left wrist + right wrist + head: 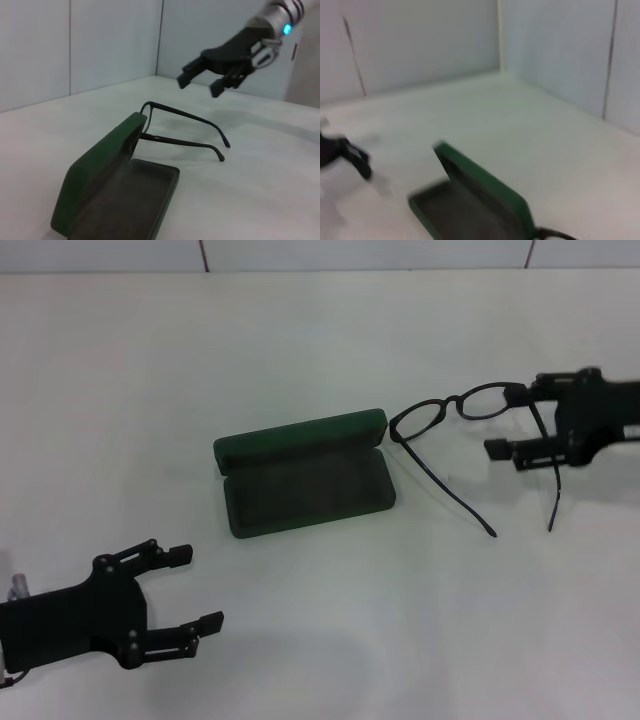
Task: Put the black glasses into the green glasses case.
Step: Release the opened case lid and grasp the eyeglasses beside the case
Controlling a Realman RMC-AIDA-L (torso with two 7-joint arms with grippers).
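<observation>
1. Black glasses [450,412] rest on the white bench [320,640], temple arms unfolded, one lens end just beside the case's right end.
2. Green glasses case [300,480] lies open, lid raised at the back, ready to receive them.
3. Right hand [520,423] hovers with fingers spread over the frame's far end, apparently lining up a grasp.
4. Left hand [200,590] waits near the bench's front left, fingers wide, holding nothing.

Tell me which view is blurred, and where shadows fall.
Right wrist view: smeared, the green glasses case soft-edged. Head view: sharp, even light, faint shadows under the black glasses and left gripper. Left wrist view: clear, only the right gripper blurred.
</observation>
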